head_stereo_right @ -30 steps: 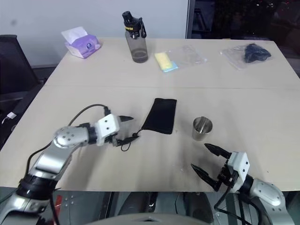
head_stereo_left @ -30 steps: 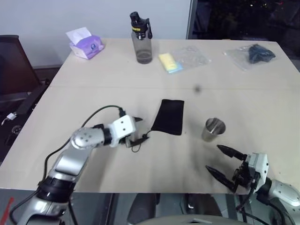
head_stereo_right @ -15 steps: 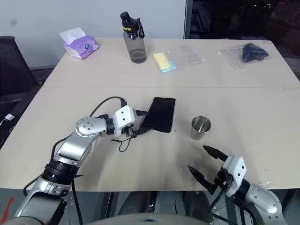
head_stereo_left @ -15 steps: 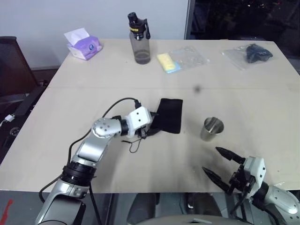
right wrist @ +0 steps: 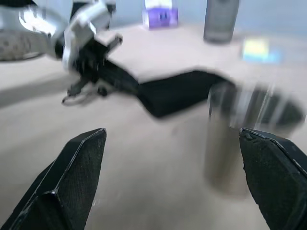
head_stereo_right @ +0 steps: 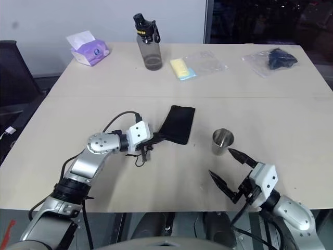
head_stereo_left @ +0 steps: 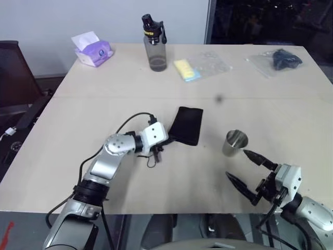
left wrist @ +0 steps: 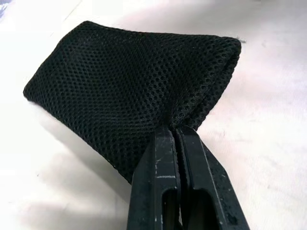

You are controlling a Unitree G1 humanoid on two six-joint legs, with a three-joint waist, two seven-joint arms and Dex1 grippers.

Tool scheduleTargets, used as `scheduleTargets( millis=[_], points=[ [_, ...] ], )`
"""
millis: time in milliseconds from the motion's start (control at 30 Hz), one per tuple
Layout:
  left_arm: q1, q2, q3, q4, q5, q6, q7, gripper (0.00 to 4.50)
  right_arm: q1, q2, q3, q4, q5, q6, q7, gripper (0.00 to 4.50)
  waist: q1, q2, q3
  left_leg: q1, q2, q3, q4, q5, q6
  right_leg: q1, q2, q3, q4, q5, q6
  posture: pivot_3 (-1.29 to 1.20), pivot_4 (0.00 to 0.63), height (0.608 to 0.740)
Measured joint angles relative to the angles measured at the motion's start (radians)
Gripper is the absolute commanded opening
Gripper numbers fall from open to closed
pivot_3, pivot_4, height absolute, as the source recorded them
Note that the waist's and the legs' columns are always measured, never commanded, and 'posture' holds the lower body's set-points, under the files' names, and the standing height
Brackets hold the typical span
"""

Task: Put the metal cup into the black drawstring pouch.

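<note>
The metal cup (head_stereo_left: 237, 143) stands upright on the table, right of the black drawstring pouch (head_stereo_left: 186, 125). The pouch lies flat, its cord and toggle (head_stereo_left: 152, 160) trailing off the near corner. My left gripper (head_stereo_left: 166, 138) is shut on the pouch's near edge; in the left wrist view the two fingers (left wrist: 165, 158) pinch a fold of black mesh (left wrist: 129, 86). My right gripper (head_stereo_left: 237, 164) hangs open just in front of the cup, apart from it. In the right wrist view the cup (right wrist: 230, 139) stands beyond the spread fingertips, nearer one of them.
At the table's back stand a grey bottle (head_stereo_left: 156, 44), a purple tissue pack (head_stereo_left: 93, 49), a yellow item in a clear bag (head_stereo_left: 195, 67) and a dark item in a clear plastic bag (head_stereo_left: 278, 60). A dark chair (head_stereo_left: 15, 73) stands left of the table.
My left gripper moved right to the pouch's near edge and closed on it. My right gripper rose and came closer to the cup, staying open.
</note>
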Motion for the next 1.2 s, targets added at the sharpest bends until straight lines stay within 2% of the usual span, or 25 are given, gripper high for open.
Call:
scheduleTargets(
  millis=[167, 333, 433, 500, 600, 633, 700, 867, 1000, 1067, 1200],
  points=[
    [-0.04, -0.025, 0.007, -0.045, -0.042, 0.075, 0.011, 0.04, -0.148, -0.054, 0.023, -0.067, -0.134, 0.022, -0.029, 4.5, 0.0, -0.001, -0.001, 0.0, 0.0, -0.001, 0.001, 0.0, 0.0, 0.0, 0.001, -0.001, 0.001, 0.002, 0.003, 0.0, 0.15, 0.74],
    [-0.05, -0.025, 0.013, -0.075, -0.043, 0.109, 0.017, 0.04, -0.173, -0.172, 0.049, -0.052, -0.251, 0.128, -0.019, 4.5, 0.001, -0.001, 0.0, -0.001, -0.002, 0.0, 0.001, 0.0, 0.001, 0.0, 0.001, 0.0, 0.0, 0.002, 0.003, 0.0, 0.15, 0.74],
    [-0.05, -0.024, 0.013, -0.083, -0.041, 0.115, 0.019, 0.0, -0.167, -0.235, 0.048, -0.038, -0.322, 0.183, -0.022, 3.72, 0.001, -0.002, -0.001, -0.001, -0.002, 0.0, 0.001, -0.001, 0.001, 0.001, 0.001, 0.0, 0.0, 0.002, 0.003, 0.0, 0.15, 0.74],
    [-0.05, -0.024, 0.013, -0.09, -0.041, 0.115, 0.021, 0.0, -0.161, -0.249, 0.041, -0.032, -0.357, 0.184, -0.026, 2.71, -0.001, -0.004, -0.002, 0.0, -0.001, 0.0, 0.002, -0.001, 0.001, 0.001, 0.001, 0.0, 0.0, 0.001, 0.002, 0.0, 0.15, 0.74],
    [-0.049, -0.023, 0.014, -0.102, -0.04, 0.115, 0.032, 0.0, -0.117, -0.268, 0.042, 0.02, -0.397, 0.166, -0.029, 1.55, 0.002, -0.005, -0.003, 0.001, 0.0, 0.0, 0.003, -0.001, 0.001, 0.002, 0.001, -0.001, 0.001, 0.0, 0.0, 0.0, 0.15, 0.74],
    [-0.046, -0.02, 0.024, -0.102, -0.04, 0.118, 0.042, 0.0, -0.098, -0.267, 0.046, 0.052, -0.405, 0.166, -0.028, 0.92, 0.002, -0.005, -0.002, 0.0, 0.0, 0.0, 0.003, -0.001, 0.001, 0.002, 0.001, 0.0, 0.001, 0.0, 0.0, 0.0, 0.15, 0.74],
    [-0.049, -0.021, 0.032, -0.102, -0.039, 0.126, 0.06, 0.0, -0.096, -0.266, 0.045, 0.063, -0.407, 0.158, -0.036, 0.08, 0.0, -0.005, -0.002, 0.0, 0.0, 0.001, 0.003, -0.001, 0.001, 0.002, 0.001, 0.001, 0.001, 0.001, 0.001, 0.0, 0.15, 0.74],
    [-0.072, -0.052, 0.036, -0.1, -0.047, 0.244, 0.116, 0.0, -0.108, -0.205, 0.031, 0.089, -0.387, 0.121, -0.065, 0.03, 0.0, -0.005, -0.003, 0.0, 0.0, 0.0, 0.003, -0.001, 0.001, 0.002, 0.002, 0.0, 0.001, 0.002, 0.003, 0.0, 0.15, 0.74],
    [-0.116, -0.093, 0.061, -0.101, -0.098, 0.371, 0.142, 0.0, -0.165, -0.089, 0.022, 0.081, -0.249, 0.1, -0.077, 0.03, -0.002, -0.005, -0.002, 0.0, 0.0, 0.0, 0.004, -0.001, 0.001, 0.002, 0.002, 0.0, 0.001, 0.002, 0.003, 0.0, 0.15, 0.74],
    [-0.15, -0.115, 0.067, -0.104, -0.121, 0.429, 0.152, 0.0, -0.208, -0.063, 0.059, 0.044, -0.2, 0.107, -0.064, 0.03, -0.002, -0.005, -0.002, 0.0, 0.0, 0.0, 0.004, -0.001, 0.001, 0.002, 0.002, 0.0, 0.001, 0.002, 0.003, 0.0, 0.15, 0.74],
    [-0.212, -0.148, 0.073, -0.107, -0.154, 0.508, 0.171, 0.0, -0.298, -0.03, 0.155, 0.02, -0.203, 0.136, -0.062, 0.03, -0.002, -0.006, -0.002, 0.0, 0.0, 0.0, 0.005, -0.001, 0.001, 0.002, 0.003, 0.0, 0.001, 0.002, 0.003, 0.0, 0.15, 0.74]
  ],
)
